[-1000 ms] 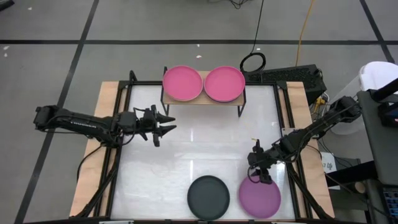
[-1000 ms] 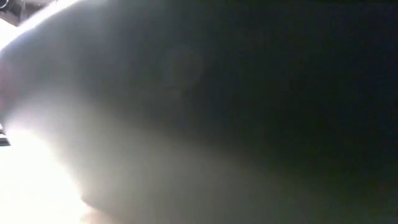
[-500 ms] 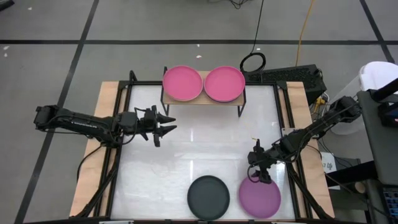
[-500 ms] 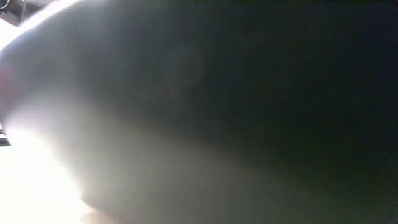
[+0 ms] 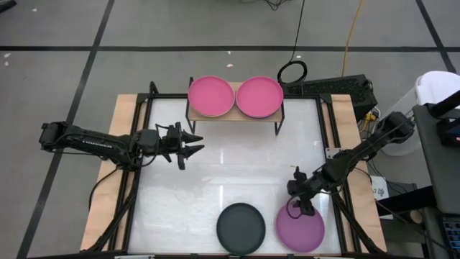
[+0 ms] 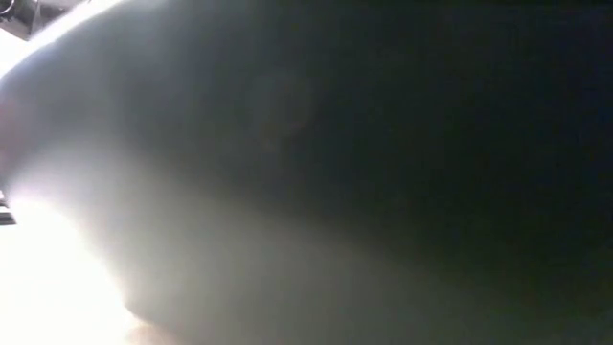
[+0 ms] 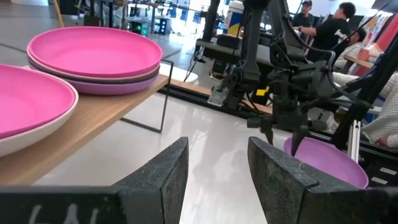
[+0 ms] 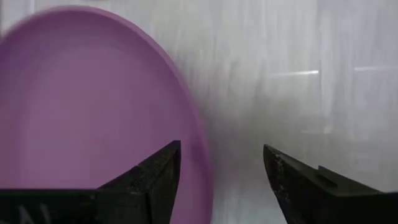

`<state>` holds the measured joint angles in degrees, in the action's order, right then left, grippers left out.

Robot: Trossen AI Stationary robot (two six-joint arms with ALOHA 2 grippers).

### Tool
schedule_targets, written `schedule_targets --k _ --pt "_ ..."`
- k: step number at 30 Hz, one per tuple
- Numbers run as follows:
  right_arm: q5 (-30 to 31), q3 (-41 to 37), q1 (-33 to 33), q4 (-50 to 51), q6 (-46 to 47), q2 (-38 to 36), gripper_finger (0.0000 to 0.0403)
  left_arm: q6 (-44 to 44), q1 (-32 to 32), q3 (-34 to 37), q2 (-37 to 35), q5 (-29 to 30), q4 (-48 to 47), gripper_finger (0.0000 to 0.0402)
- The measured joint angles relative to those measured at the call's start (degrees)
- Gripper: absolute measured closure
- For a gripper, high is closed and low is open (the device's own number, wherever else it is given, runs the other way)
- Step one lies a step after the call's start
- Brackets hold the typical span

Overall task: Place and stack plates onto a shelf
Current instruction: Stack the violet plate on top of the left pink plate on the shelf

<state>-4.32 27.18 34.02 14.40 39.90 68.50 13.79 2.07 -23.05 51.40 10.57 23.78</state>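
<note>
In the high view the wooden shelf (image 5: 234, 118) stands at the table's far edge with two magenta-topped plate stacks (image 5: 210, 96) (image 5: 259, 97) on it. The left wrist view shows purple and dark plates under one magenta plate (image 7: 93, 53). A black plate (image 5: 241, 228) and a purple plate (image 5: 300, 230) lie flat by the near edge. My right gripper (image 5: 302, 208) is open and points down, with one finger on each side of the purple plate's far rim (image 8: 198, 149). My left gripper (image 5: 198, 142) is open and hovers left of centre, short of the shelf (image 7: 74, 134).
Bare white tabletop (image 5: 237, 169) lies between the shelf and the two near plates. Black frame rails run along the table's left and right sides. The low view shows only a dark blur close to its lens. People and equipment stand beyond the table in the left wrist view.
My right gripper has moved a little toward the table's near edge and down, and now stands over the purple plate's far rim. The plates have not moved.
</note>
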Motion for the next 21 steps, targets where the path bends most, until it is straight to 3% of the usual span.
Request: schedule_targets --k 7,11,16,21 --pt "0.04 0.09 0.00 -0.27 -0.09 1.62 0.0198 0.27 0.00 0.00 0.00 0.00 -0.16 0.0231" --pt "0.09 0.09 -0.04 -0.03 -0.07 1.62 0.0219 0.27 0.02 -0.02 0.00 0.52 -0.16 0.0231" --pt "-0.24 0.07 -0.04 0.47 -0.64 1.67 0.0277 -0.27 0.04 -0.01 0.00 1.07 -0.09 0.0231" --pt "-0.41 0.02 -0.74 0.65 -1.44 1.64 0.0361 -0.63 0.02 -0.02 0.00 1.05 0.01 0.0231"
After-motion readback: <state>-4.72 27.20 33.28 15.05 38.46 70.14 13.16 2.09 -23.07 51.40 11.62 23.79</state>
